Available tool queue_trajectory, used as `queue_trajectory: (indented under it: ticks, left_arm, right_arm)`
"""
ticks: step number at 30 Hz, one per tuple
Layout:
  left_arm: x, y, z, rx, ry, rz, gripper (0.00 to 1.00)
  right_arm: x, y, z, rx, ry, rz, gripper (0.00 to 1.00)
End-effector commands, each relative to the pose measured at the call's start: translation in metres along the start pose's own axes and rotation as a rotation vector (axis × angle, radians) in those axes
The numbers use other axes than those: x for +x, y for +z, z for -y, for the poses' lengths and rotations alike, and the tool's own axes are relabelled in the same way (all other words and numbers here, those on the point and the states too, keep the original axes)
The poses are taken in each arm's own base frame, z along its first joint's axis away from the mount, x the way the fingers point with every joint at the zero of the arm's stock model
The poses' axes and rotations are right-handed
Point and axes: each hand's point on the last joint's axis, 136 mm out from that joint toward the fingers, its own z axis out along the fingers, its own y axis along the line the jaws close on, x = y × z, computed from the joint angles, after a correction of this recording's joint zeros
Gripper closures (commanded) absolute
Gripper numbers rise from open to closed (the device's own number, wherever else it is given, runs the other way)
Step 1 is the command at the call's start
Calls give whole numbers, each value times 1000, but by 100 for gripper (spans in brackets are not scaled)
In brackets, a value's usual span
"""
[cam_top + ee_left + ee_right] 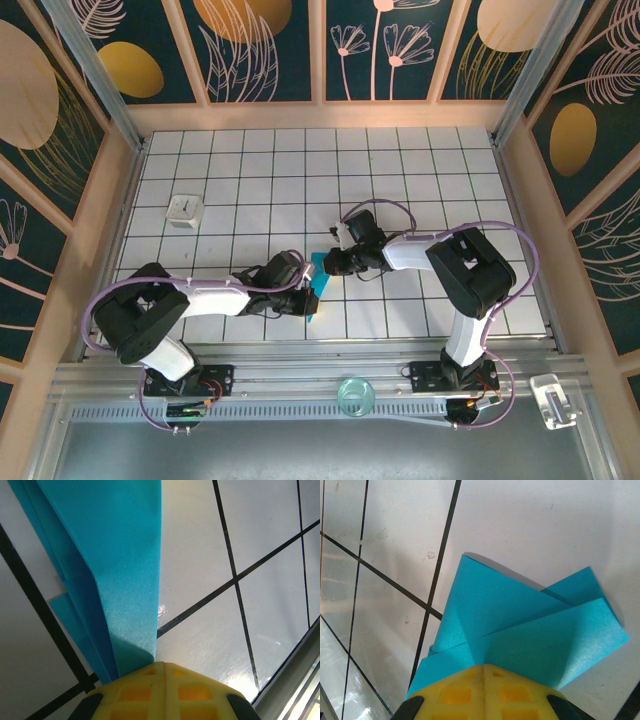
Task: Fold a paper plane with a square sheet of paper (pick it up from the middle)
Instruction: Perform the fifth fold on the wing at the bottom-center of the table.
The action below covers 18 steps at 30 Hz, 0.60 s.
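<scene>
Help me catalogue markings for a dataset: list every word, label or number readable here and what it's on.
None can be read. The blue paper is plain; any marking on the white cube is too small to read.

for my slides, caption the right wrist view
Right jaws shut on the folded teal paper over the white gridded table

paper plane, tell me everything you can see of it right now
The paper plane is thin teal-blue paper, plain and matte, folded into overlapping layers with sharp creases and angled flaps, not yet a slim dart. It is over the near middle of the white grid table, between the arms. The left gripper and right gripper are each shut on it from opposite sides.
</scene>
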Motion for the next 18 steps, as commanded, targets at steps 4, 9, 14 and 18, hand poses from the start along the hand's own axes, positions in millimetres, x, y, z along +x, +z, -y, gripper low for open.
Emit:
queue_trajectory:
  ticks: [4, 9, 14, 18]
  left_arm:
    - [44, 0, -29, -70, -28, -149, 100]
    - [58, -3, -31, -65, -34, -199, 100]
    - [73, -6, -32, -69, -23, -256, 100]
    - [87, -7, -34, -85, -25, -309, 100]
  right_arm:
    - [42, 11, 56, 214, 68, -117, 96]
    - [42, 11, 57, 217, 67, -120, 96]
    - [42, 12, 57, 217, 66, -121, 96]
    - [42, 12, 57, 215, 65, -122, 96]
